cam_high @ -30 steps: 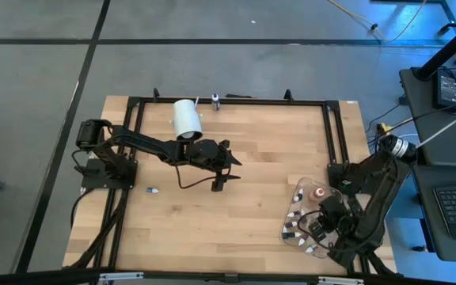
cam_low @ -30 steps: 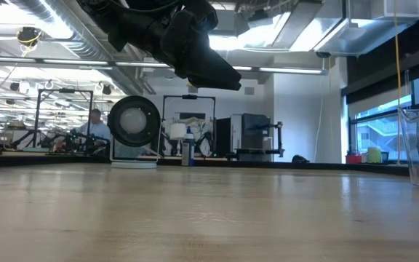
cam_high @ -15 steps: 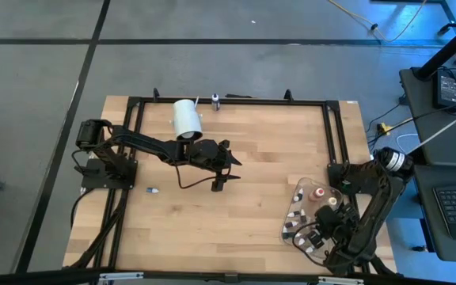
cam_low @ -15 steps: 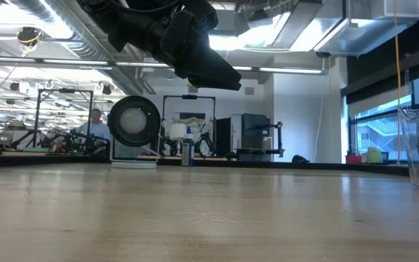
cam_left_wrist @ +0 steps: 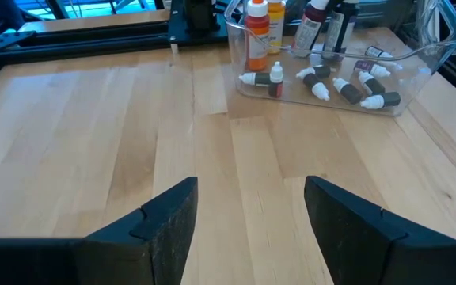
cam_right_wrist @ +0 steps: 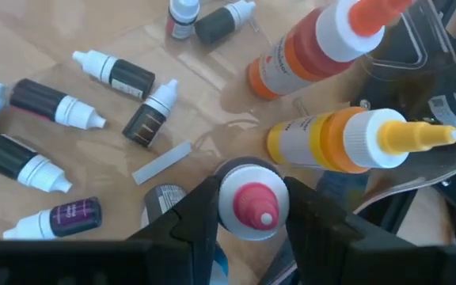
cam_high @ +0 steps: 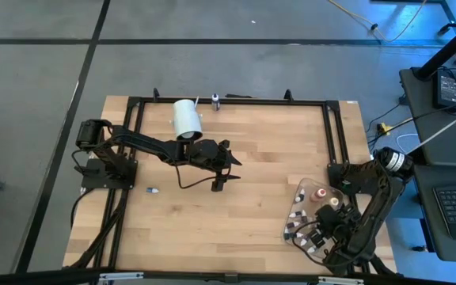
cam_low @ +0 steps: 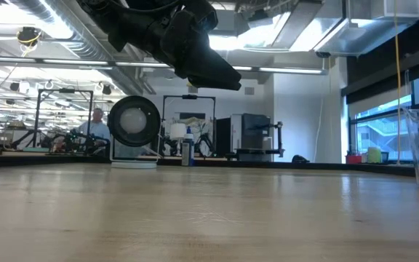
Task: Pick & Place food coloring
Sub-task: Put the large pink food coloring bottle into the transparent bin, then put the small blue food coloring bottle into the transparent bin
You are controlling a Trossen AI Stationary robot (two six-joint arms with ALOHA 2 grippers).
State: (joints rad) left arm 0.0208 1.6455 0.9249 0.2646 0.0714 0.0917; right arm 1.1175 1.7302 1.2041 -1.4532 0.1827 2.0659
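The food coloring bottles lie and stand in a clear plastic tray [cam_high: 295, 207] at the table's right near corner. Several tiny dark bottles with white caps [cam_right_wrist: 50, 104] lie on their sides on its floor. Two orange bottles [cam_left_wrist: 257, 32] stand upright in it. My right gripper [cam_high: 317, 233] is over the tray's near part, shut on a dark red bottle with a white cap and red tip [cam_right_wrist: 248, 202]. My left gripper [cam_left_wrist: 248, 190] hangs open above the table's middle [cam_high: 218, 184], touching nothing. My right gripper pinches the bottle's white cap [cam_right_wrist: 229, 190] between its two fingers, coming from above and pointing down. The bottle stands roughly upright, slightly tilted, inside the tray [cam_left_wrist: 313, 22]. Whether its base rests on the tray floor cannot be told.
A large white cylinder [cam_high: 186, 119] lies at the table's far edge. A small bottle [cam_high: 216, 100] stands on the far frame rail, and a tiny bottle [cam_high: 153, 191] lies on the table by the left arm's base. Bare wood lies between the left gripper and the tray.
My right gripper has moved toward the table's near edge over the tray, uncovering a second upright orange bottle beside the first. The left arm has kept still.
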